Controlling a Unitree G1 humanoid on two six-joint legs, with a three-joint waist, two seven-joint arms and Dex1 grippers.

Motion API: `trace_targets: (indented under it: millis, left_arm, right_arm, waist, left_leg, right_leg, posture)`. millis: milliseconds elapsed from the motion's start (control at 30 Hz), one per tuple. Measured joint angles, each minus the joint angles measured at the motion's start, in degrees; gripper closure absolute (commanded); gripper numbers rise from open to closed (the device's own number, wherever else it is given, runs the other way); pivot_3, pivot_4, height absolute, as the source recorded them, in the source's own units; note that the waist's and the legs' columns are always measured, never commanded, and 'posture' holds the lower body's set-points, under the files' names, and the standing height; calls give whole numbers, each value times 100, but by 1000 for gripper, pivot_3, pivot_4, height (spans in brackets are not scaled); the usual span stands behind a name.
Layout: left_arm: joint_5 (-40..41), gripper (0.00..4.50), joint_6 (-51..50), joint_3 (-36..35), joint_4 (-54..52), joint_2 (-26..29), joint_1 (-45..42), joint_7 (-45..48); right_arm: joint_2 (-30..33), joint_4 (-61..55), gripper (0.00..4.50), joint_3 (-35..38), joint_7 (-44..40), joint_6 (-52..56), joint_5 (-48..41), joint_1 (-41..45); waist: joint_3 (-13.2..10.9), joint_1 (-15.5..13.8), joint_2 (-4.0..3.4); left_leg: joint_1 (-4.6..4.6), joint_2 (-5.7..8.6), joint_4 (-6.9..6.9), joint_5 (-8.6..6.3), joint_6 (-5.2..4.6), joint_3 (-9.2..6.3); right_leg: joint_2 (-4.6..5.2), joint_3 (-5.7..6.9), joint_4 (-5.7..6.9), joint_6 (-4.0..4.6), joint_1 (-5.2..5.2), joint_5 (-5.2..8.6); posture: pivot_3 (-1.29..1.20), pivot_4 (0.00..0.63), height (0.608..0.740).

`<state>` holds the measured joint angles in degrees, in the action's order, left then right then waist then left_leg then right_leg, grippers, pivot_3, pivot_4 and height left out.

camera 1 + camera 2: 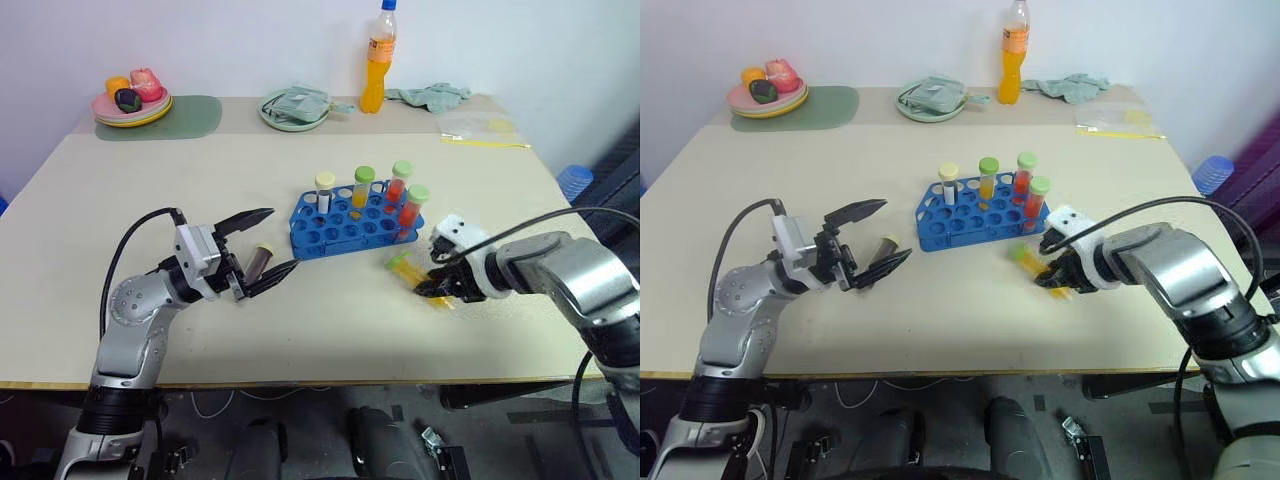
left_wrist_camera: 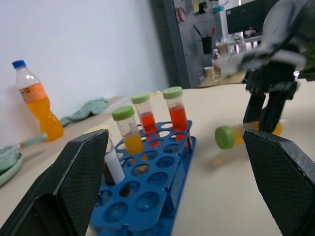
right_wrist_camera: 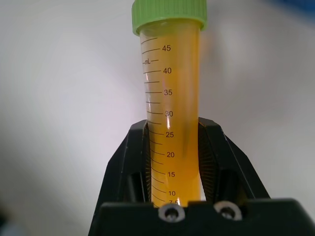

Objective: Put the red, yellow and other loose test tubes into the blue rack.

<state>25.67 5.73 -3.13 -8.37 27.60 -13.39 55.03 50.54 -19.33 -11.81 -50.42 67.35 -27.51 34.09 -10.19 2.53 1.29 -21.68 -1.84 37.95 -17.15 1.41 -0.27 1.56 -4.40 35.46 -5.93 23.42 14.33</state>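
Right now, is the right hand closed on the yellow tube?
Yes, the right hand has both fingers pressed against the sides of the yellow tube with the green cap.

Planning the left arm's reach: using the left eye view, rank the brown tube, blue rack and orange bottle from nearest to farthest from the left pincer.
1. Brown tube, lying on the table between the open left pincer's fingers.
2. Blue rack, mid-table, to its right.
3. Orange bottle, at the table's far edge by the wall.
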Motion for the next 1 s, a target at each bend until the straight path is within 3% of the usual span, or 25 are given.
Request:
trace_targets:
  millis: [100,233,400,500,700,1000]
  left_arm:
    - [0,0,0,-2,-1,0,2,1]
    - [0,0,0,-22,1,47,30,-1]
    - [0,0,6,-45,81,48,-3,10]
    - [2,0,16,-54,175,51,-49,57]
    - [1,0,114,-54,448,176,-73,368]
    - [82,0,114,-74,551,258,-156,546]
  right_arm:
    - [-753,-50,3683,736,274,-1004,-82,-215]
    - [-1492,88,3683,1125,733,-2503,252,-483]
    - [-2979,904,3683,792,2151,-4415,1402,-711]
    - [-3680,1542,3683,720,2950,-4976,1874,-747]
    - [-3974,2365,3683,895,3845,-6069,2418,-743]
    - [-4231,3085,3683,978,4008,-6956,2576,-813]
  waist:
    - [0,-9,3]
    - [2,-33,11]
    - [2,3,10]
    - [2,-1,10]
    - [1,-17,8]
    - [0,15,7]
  left_leg:
    - [4,1,2,0,0,-1]
    - [2,1,2,0,0,-2]
    - [8,0,-1,1,1,2]
    - [9,1,-2,1,2,3]
    - [8,3,-2,1,3,3]
    - [24,1,-5,1,2,0]
  right_leg:
    - [-2,0,2,1,-5,0]
    - [1,2,-5,1,-8,0]
    - [1,-1,8,3,-3,-1]
    - [3,-1,15,7,-1,1]
    - [12,-1,13,18,-5,7]
    - [3,-2,56,17,4,6]
  posture:
    - [0,150,740]
    - [0,150,740]
    - [0,150,740]
    - [0,150,740]
    - [0,150,740]
    - [0,150,740]
